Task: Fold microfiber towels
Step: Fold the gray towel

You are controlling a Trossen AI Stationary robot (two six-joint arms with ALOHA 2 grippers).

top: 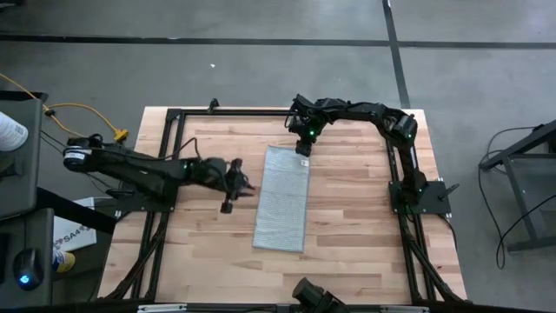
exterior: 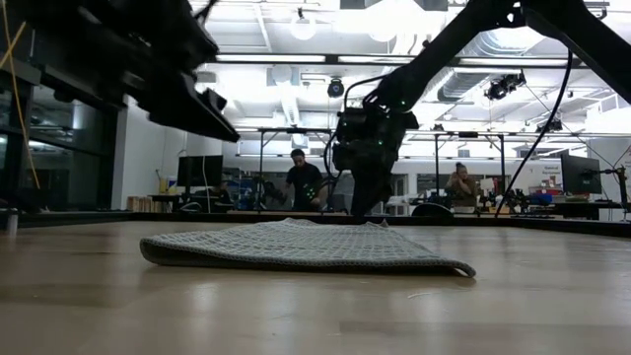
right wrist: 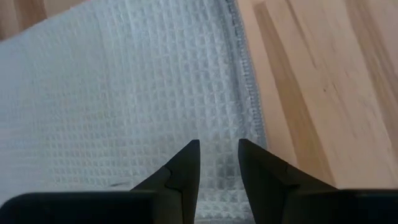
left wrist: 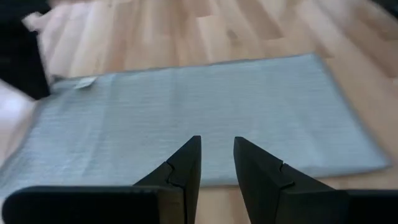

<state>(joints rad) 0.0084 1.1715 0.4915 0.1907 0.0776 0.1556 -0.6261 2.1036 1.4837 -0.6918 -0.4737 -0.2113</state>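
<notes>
Towel: we see the light grey waffle-textured microfiber towel (top: 282, 198) lying flat as a long folded strip in the middle of the pale wooden plank desk (top: 365, 252).
Left gripper: our left gripper (top: 236, 184) hangs just beside the towel's long left edge, its fingers a narrow gap apart, holding nothing.
Right gripper: our right gripper (top: 303, 144) sits over the towel's far right corner, fingers narrowly parted, nothing between them.
</notes>
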